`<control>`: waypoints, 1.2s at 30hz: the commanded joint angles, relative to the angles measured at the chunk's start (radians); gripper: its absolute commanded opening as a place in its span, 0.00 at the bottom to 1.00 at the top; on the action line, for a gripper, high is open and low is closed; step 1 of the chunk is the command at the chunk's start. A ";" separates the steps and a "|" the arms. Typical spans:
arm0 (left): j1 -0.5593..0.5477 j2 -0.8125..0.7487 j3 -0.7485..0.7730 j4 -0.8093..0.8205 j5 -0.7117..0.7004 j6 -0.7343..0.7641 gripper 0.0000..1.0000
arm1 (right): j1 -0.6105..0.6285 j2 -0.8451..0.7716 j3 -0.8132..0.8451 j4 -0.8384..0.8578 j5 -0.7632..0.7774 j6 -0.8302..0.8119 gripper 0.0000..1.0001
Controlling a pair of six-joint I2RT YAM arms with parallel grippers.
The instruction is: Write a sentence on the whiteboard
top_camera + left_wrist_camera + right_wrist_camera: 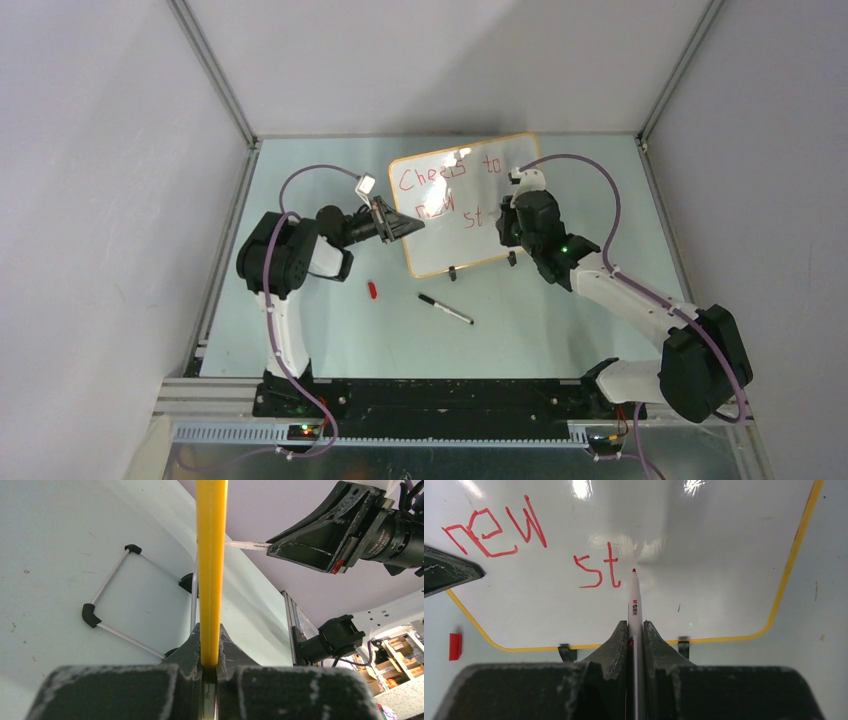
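Pinching hard on the left side: the left claw (210, 635) has both fingers pressed onto the yellow rim of the whiteboard (452, 250), and that rim runs straight up between them in its wrist view. The board stands tilted on the table (330, 330), toward the far side and roughly midway between the two arms. It rests on two black clip feet (683, 647) at its near edge, with a wire stand (112, 602) on its back side.

Over on the right, the right claw (634, 630) is clamped around a white marker (634, 605). The barrel is gripped between the fingers, and the red tip points at the board's face just right of the last letter. Whether that tip touches the surface — cannot tell from these views.

The sentence (494, 530) is all in red, reading "Cheers to" on the far row and "new st" on the near row, so the writing stops at the "t".

Down on the table, near of the board's left corner, lies a small red cap (372, 290). A little to its right, apart from it, a black pen (445, 308) lies slanted. Neither one touches the board.
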 commanded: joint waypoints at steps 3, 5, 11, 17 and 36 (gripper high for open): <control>-0.001 -0.023 0.026 0.052 0.004 -0.010 0.00 | -0.006 0.019 0.069 0.005 -0.007 0.003 0.00; 0.000 -0.024 0.027 0.052 0.004 -0.010 0.00 | -0.006 0.023 0.073 0.003 -0.006 0.002 0.00; -0.001 -0.023 0.026 0.052 0.004 -0.010 0.00 | -0.008 0.037 0.079 0.000 0.001 0.001 0.00; -0.001 -0.025 0.025 0.052 0.004 -0.010 0.00 | -0.014 0.048 0.086 -0.006 0.012 0.003 0.00; -0.001 -0.026 0.023 0.054 0.003 -0.009 0.00 | -0.018 0.087 0.101 -0.001 0.039 0.005 0.00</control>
